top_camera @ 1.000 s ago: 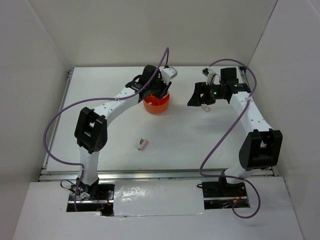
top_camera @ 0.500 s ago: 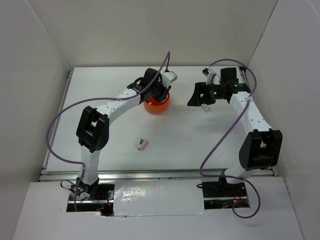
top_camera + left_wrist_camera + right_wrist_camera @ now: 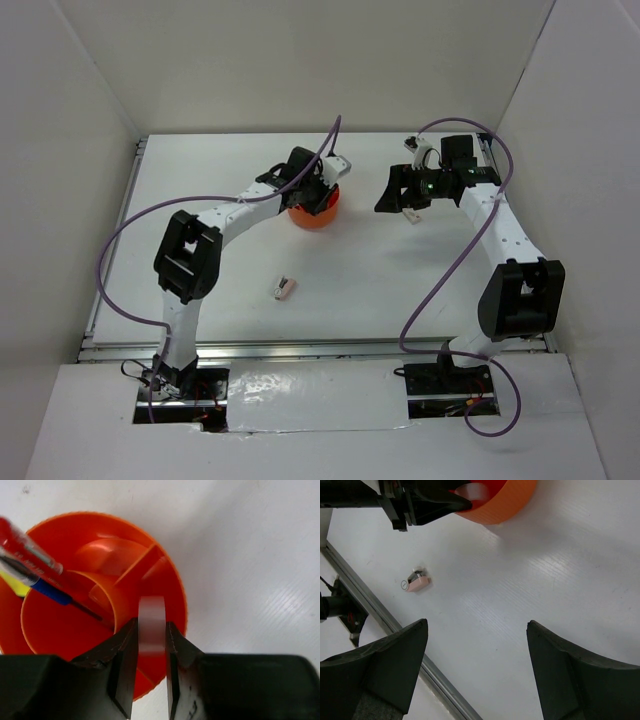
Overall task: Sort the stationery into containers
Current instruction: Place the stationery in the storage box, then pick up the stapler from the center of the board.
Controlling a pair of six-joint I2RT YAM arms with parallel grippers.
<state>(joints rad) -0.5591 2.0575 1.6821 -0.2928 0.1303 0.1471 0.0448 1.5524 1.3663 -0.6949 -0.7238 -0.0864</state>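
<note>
We see the left gripper (image 3: 151, 626) pinching the tape ring (image 3: 151, 611) upright between its 2 fingers, above the organizer (image 3: 176, 592) at frame centre. A red pen (image 3: 30, 547) and a blue pen (image 3: 50, 590) lean inside it. The right gripper (image 3: 476, 626) is spread wide and holds nothing. White walls (image 3: 300, 60) enclose the white table (image 3: 200, 270). The pink-white piece (image 3: 285, 288) lies lower centre. Both arms reach forward with bent elbows.

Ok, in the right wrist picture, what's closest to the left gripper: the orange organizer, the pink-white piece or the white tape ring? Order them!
1. white tape ring: pinched in the left gripper.
2. orange organizer: right under that gripper.
3. pink-white piece: lying alone on the table, far off.
</note>
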